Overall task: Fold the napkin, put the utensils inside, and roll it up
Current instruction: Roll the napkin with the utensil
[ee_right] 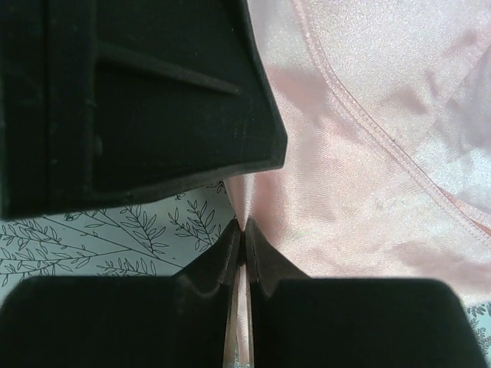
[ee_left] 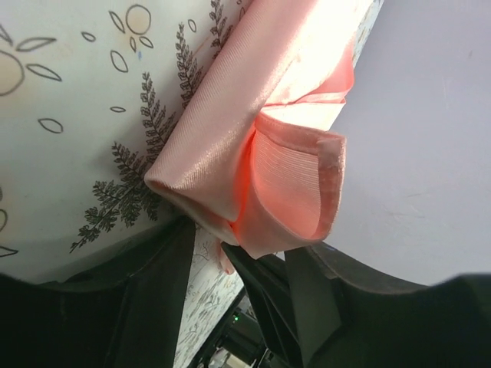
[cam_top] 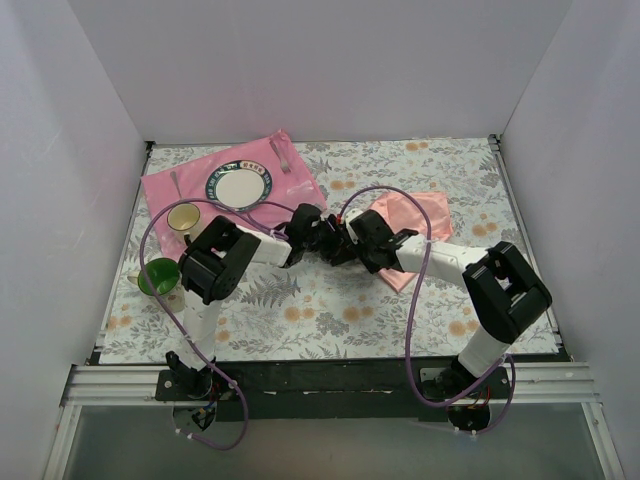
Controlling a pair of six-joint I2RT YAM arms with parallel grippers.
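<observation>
Napkin (cam_top: pixel 420 215) lies right of centre on the floral worktop (cam_top: pixel 330 310), partly folded, with its left end under the two arms. Left hand (cam_top: pixel 338 245) and right hand (cam_top: pixel 352 240) meet at centre frame, tips almost touching.

Left wrist view: left hand (ee_left: pixel 211 241) half open, a bunched fold of napkin (ee_left: pixel 230 115) at its fingertips, and a hemmed flap standing up off the worktop (ee_left: pixel 61 153).

Right wrist view: right hand (ee_right: pixel 244 230) pinched tight on a thin ridge of napkin (ee_right: pixel 368 153). The rest of the cloth is spread flat to the right, hem line showing.

Upper left in the top view: hot-pink mat (cam_top: pixel 170 190) with a plate (cam_top: pixel 239 186) on it. First utensil (cam_top: pixel 176 184) lies left of the plate and second utensil (cam_top: pixel 281 156) right of it, both too small to tell the kind. Cream cup (cam_top: pixel 183 218) sits at the mat's lower edge, green cup (cam_top: pixel 157 276) further down by the left arm.
</observation>
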